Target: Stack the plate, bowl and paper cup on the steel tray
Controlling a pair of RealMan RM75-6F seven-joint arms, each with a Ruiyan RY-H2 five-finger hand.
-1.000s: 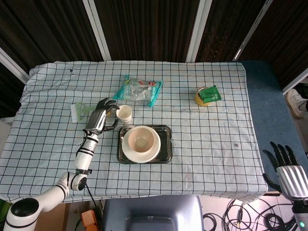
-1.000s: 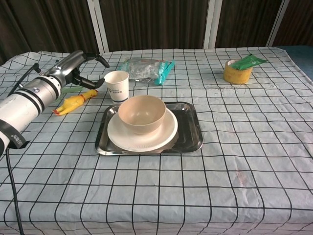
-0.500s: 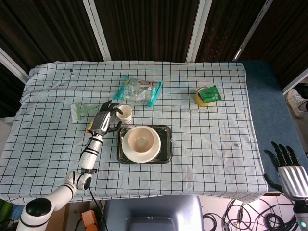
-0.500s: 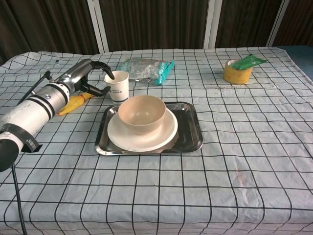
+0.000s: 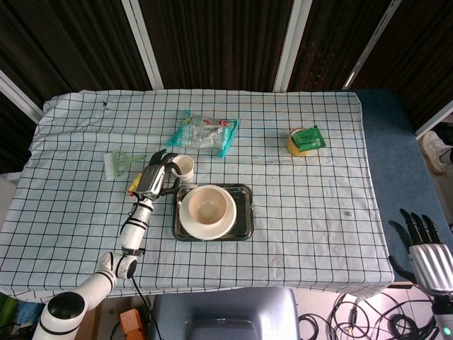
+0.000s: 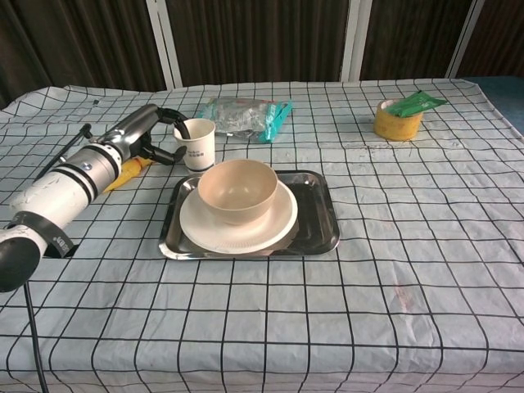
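A steel tray (image 5: 245, 212) (image 6: 318, 214) lies mid-table with a white plate (image 6: 280, 221) on it and a beige bowl (image 5: 207, 205) (image 6: 237, 190) standing in the plate. The white paper cup (image 5: 184, 167) (image 6: 199, 144) stands upright on the cloth just behind the tray's left corner. My left hand (image 5: 156, 174) (image 6: 152, 136) is at the cup's left side. Its curved fingers bracket the cup's rim and base and seem to touch it, without closing round it. My right hand (image 5: 419, 246) hangs off the table at the bottom right, fingers apart and empty.
A clear plastic packet (image 5: 205, 132) (image 6: 246, 115) lies behind the cup. A yellow tape roll with a green packet on it (image 5: 304, 140) (image 6: 399, 119) sits far right. A green brush (image 5: 117, 163) and a yellow item (image 6: 124, 173) lie beside my left arm.
My left hand has moved down a little at the paper cup's left side. The cup, bowl, plate and tray have stayed put. The right hand is still.
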